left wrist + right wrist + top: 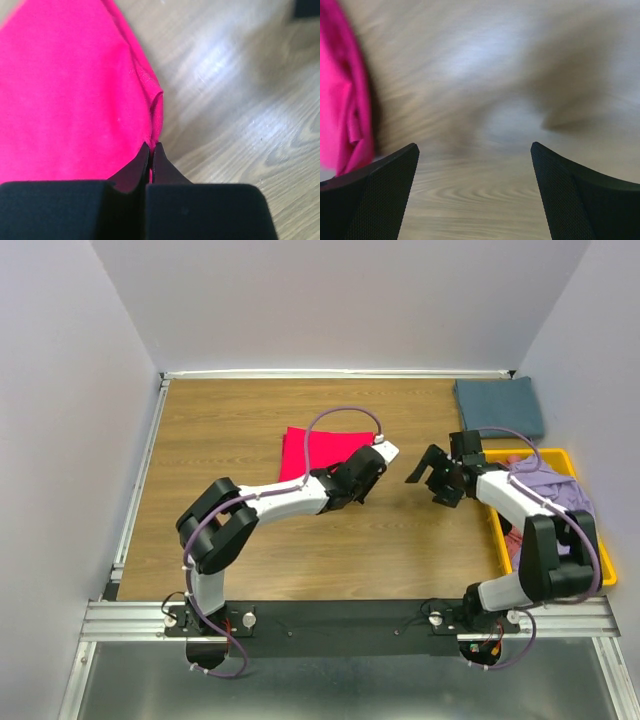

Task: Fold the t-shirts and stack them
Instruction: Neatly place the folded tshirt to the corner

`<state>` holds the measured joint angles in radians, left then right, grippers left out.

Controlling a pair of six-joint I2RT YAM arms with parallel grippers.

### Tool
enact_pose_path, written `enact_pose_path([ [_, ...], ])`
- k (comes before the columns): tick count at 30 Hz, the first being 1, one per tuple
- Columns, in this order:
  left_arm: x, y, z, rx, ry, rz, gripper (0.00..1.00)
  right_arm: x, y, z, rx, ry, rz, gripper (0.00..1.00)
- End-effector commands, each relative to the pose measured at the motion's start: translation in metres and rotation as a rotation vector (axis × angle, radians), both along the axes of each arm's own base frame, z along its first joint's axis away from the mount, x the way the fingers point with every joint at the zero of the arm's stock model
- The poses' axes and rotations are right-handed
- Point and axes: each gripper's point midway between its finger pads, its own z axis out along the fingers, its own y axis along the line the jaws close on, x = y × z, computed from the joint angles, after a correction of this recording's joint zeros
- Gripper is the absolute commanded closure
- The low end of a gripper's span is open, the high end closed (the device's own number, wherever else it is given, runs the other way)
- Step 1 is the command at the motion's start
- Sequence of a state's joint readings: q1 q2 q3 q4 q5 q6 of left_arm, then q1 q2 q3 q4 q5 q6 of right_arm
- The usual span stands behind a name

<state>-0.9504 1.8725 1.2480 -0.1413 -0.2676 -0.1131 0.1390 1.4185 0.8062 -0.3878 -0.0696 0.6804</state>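
The crimson-pink t-shirt [318,448] lies folded flat on the wooden table, mid-back. My left gripper [352,485] is shut on its near right edge; in the left wrist view the jaws [151,146] pinch a fold of the pink cloth [70,90]. My right gripper [428,483] is open and empty, just above bare wood to the right of that shirt [340,115]; it shows open in the right wrist view [475,147]. The slate blue-grey t-shirt [498,405] lies folded at the back right. The lavender t-shirt [555,488] lies crumpled in the bin, with pinkish cloth [517,462] beside it.
The yellow plastic bin [556,453] stands at the right table edge, with my right arm reaching over its near left side. White walls close the table at the back and sides. A metal rail runs along the near edge.
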Motion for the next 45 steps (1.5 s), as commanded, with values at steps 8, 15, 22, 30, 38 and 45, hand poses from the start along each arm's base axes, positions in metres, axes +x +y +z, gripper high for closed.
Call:
enact_pose_path([
  [8, 0.004, -0.004, 0.031, -0.1, -0.019, 0.013, 1.0, 0.057, 0.09, -0.013, 0.53, -0.053, 0.131, 0.01],
  [15, 0.007, -0.012, 0.039, -0.136, -0.015, 0.015, 1.0, 0.063, 0.138, -0.041, 0.606, 0.04, 0.181, 0.03],
  [22, 0.013, -0.02, 0.045, -0.16, -0.018, 0.028, 1.0, 0.066, 0.165, -0.05, 0.575, 0.064, 0.227, 0.25],
  [30, 0.012, -0.035, 0.041, -0.188, 0.025, 0.016, 0.96, 0.087, 0.161, -0.048, 0.45, 0.023, 0.272, 0.81],
  [38, 0.027, -0.022, 0.079, -0.285, 0.03, 0.097, 0.32, 0.107, 0.124, -0.051, 0.118, -0.018, 0.389, 0.99],
  [45, 0.053, 0.057, 0.116, -0.333, 0.039, 0.26, 0.12, 0.152, 0.055, -0.039, -0.417, -0.081, 0.582, 0.99],
])
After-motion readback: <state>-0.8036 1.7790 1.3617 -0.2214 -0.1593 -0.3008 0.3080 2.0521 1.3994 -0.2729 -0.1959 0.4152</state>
